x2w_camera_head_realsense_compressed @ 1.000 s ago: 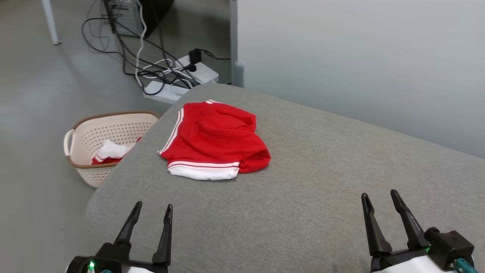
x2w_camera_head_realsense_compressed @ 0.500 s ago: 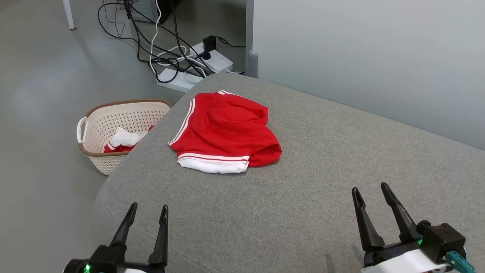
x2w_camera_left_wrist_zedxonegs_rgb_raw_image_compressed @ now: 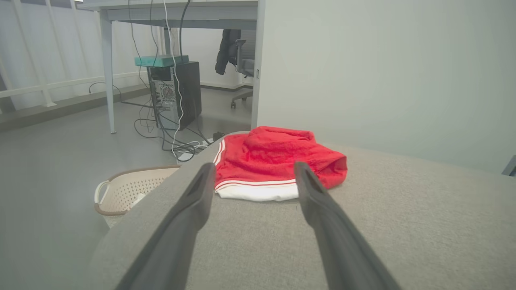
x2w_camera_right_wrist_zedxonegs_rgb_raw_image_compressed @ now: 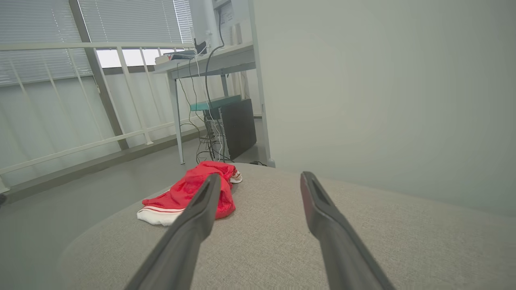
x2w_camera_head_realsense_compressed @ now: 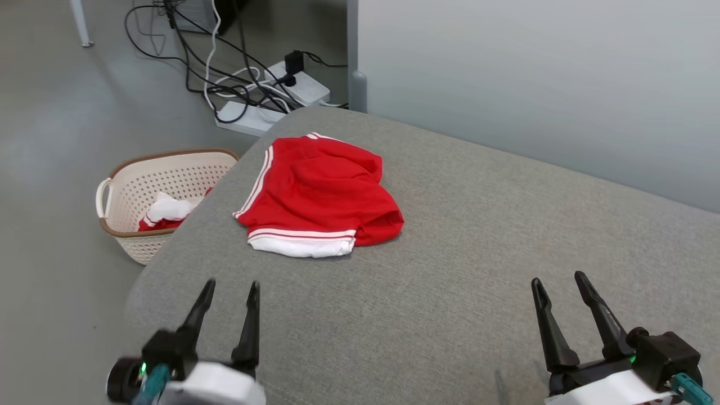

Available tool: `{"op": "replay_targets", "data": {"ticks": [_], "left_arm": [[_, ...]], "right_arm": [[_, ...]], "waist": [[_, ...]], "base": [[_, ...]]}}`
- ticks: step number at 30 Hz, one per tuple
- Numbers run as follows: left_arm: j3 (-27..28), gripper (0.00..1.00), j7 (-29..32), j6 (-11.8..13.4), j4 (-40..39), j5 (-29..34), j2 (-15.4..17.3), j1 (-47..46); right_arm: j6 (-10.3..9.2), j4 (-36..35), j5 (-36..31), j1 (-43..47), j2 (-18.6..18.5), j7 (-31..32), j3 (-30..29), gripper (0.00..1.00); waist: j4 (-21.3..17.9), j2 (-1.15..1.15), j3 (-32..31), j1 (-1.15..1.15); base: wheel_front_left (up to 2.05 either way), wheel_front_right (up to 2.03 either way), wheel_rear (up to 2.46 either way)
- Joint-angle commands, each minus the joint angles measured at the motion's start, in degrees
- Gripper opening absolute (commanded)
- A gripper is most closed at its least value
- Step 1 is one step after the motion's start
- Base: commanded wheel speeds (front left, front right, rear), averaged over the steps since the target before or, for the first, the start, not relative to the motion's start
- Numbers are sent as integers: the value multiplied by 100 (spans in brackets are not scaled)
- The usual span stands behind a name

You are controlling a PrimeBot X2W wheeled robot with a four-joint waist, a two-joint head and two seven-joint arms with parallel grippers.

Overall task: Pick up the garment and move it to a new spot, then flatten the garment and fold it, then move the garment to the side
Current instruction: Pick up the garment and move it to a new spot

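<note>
A red garment (x2w_camera_head_realsense_compressed: 318, 194) with white stripes and a white hem lies crumpled on the grey cushioned surface (x2w_camera_head_realsense_compressed: 478, 253), near its far left corner. It also appears as the garment (x2w_camera_left_wrist_zedxonegs_rgb_raw_image_compressed: 278, 161) ahead in the left wrist view and as the garment (x2w_camera_right_wrist_zedxonegs_rgb_raw_image_compressed: 193, 193) at the left in the right wrist view. My left gripper (x2w_camera_head_realsense_compressed: 232, 284) hovers open over the near left edge, short of the garment. My right gripper (x2w_camera_head_realsense_compressed: 557, 277) stands open at the near right, far from it. Both hold nothing.
A beige perforated laundry basket (x2w_camera_head_realsense_compressed: 163, 174) with red and white cloth inside sits on the floor left of the surface. Power strips and tangled cables (x2w_camera_head_realsense_compressed: 247, 84) lie on the floor beyond. A pale wall panel (x2w_camera_head_realsense_compressed: 534, 84) rises behind the surface.
The head camera swung, shifting the whole scene right and then back left. My left gripper has come slightly forward. The garment lies as before.
</note>
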Motion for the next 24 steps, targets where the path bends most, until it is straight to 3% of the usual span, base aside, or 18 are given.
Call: {"op": "replay_targets", "data": {"ticks": [1, 8, 24], "left_arm": [[87, 100, 64, 74, -102, -94, -2, -550], [-182, 100, 493, 241, 393, -347, -13, -1453], [-479, 100, 837, 306, 2791, -1084, -16, -3708]], "right_arm": [[24, -147, -40, -172, -156, -35, 111, 100], [24, -201, -57, -321, -285, -35, 88, 100], [24, -306, -37, -796, -579, -35, 161, 100]], "waist": [[-150, 0, 133, 0], [-522, 0, 397, 0], [-1521, 0, 1272, 0]], "base": [[0, 0, 0], [0, 0, 0], [0, 0, 0]]}}
